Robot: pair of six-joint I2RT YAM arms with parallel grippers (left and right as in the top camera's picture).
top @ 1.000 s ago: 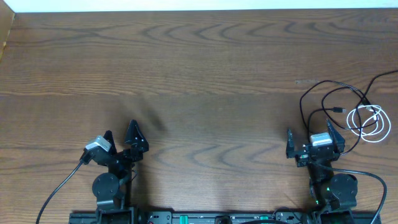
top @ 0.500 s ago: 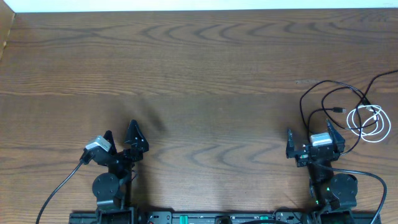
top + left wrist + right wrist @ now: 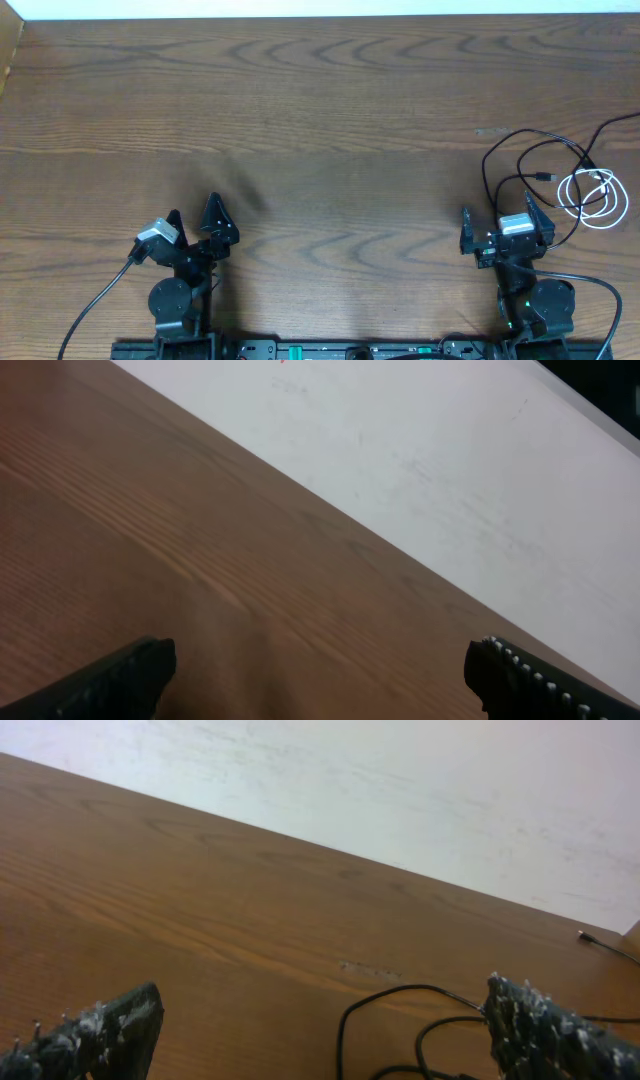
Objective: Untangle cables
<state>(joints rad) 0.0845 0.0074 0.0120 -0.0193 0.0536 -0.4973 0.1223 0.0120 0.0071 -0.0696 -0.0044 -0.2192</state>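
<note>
Overhead, cables [image 3: 598, 180] tangled far R, L gripper [image 3: 193, 209], R gripper [image 3: 497, 208] jaws apart

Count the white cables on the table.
1. The white cable lies coiled by the right edge of view, just right of the right claw, beside the black cables. The frame cuts off there, so more may be hidden.
</note>
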